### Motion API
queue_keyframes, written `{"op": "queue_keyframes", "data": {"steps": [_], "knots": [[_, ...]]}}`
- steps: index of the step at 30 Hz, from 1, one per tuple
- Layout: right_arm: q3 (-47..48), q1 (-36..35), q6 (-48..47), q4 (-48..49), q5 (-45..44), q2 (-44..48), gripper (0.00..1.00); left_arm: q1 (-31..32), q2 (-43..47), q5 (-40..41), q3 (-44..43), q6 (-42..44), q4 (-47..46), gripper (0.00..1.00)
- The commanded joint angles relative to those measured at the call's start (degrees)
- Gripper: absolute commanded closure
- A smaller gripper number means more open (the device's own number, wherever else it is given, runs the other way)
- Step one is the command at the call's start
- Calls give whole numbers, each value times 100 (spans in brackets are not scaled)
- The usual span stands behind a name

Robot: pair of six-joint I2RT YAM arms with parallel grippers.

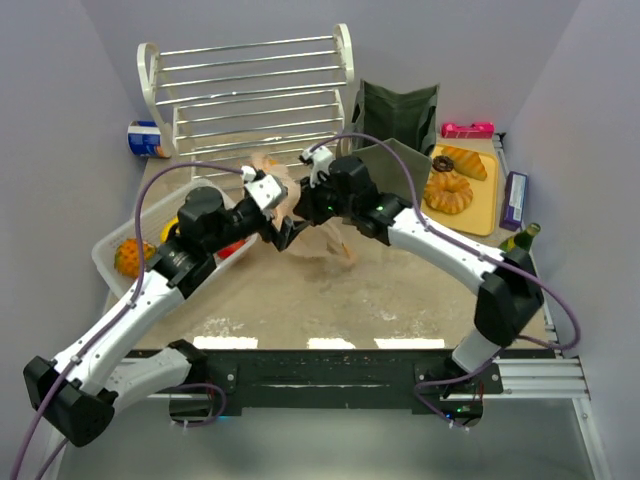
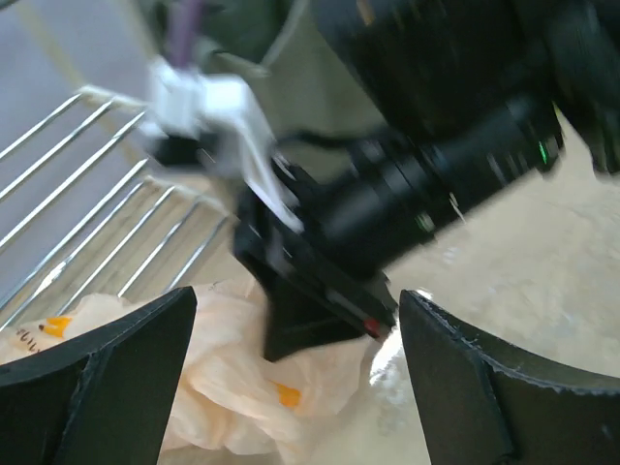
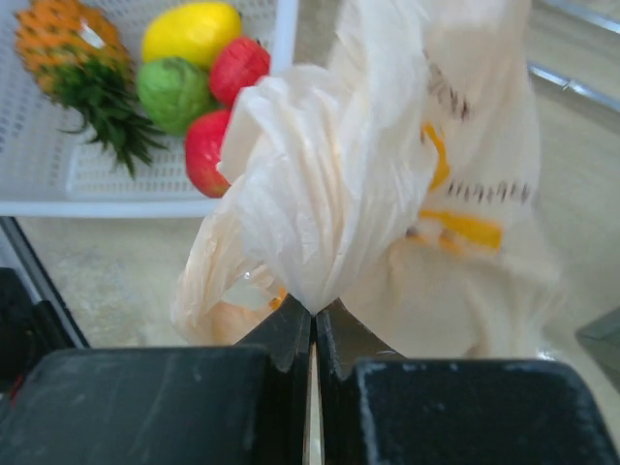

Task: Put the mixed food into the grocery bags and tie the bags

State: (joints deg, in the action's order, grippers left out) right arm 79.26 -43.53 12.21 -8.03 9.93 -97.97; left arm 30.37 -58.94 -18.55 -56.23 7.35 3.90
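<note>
At the near edge of the table (image 1: 400, 300) the two arms are bolted, and both are reached inward so that their tips meet over the middle.

The right gripper (image 3: 313, 315) is seen pressed fully together, and a twisted fold of the bag (image 3: 339, 174) is pinched between its fingertips. The thin peach plastic, printed in orange, is bunched at that pinch. What is inside it cannot be told.

The left gripper (image 2: 297, 300) is held with its jaws spread wide. Between its fingers (image 2: 97, 378) the dark tip of the right gripper and a crumpled part of the bag are framed. Whether the plastic is touched by them cannot be told.

From above, the bag is seen hanging mid-table, just beneath the meeting grippers.

To the left, a white tray (image 1: 105, 260) is set near the left arm. In it a pineapple (image 3: 77, 58), a yellow fruit (image 3: 191, 29), a green fruit (image 3: 174, 92) and red fruits (image 3: 237, 66) are gathered together.

Farther back on the right, the tote (image 1: 400, 112) is stood upright with its mouth open. Beside it, a yellow board (image 1: 485, 205) is laid with pastries (image 1: 448, 192) on it.

At the far edge a wire rack (image 1: 250, 80) is placed, and a blue can (image 1: 147, 138) is seen at its left.
</note>
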Motion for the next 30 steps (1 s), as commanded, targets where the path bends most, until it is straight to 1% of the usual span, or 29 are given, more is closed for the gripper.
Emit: {"op": "queue_keyframes", "data": {"steps": [1,6,9,12,15,16,19,24,25,27,30], "knots": [[-262,2,141,-707,-307,823,100,302,470,-492,288,591,-285,9],[-350,37,299,-1174,-387,1464,100,540,629,-167,376,881,-179,9],[-359,81,370,-1253,-317,1684,100,707,673,-334,463,969,-214,9],[-272,116,405,-1376,-238,1746,100,1014,629,-255,516,1084,-215,9],[-184,151,449,-1482,-150,1764,100,1365,533,140,516,1312,-40,9],[-175,160,475,-1491,-150,1782,100,1497,524,384,516,1356,14,9],[-139,195,484,-1508,-62,1799,100,1691,532,755,551,1549,93,9],[-87,257,546,-1517,87,1826,100,1902,489,1142,587,1857,329,9],[-87,257,563,-1517,157,1826,100,1998,462,1360,595,1936,357,9],[-60,266,581,-1517,210,1826,100,2087,427,1467,630,2006,401,9],[10,283,599,-1578,281,1826,100,2201,295,1713,630,2094,497,12]]}}
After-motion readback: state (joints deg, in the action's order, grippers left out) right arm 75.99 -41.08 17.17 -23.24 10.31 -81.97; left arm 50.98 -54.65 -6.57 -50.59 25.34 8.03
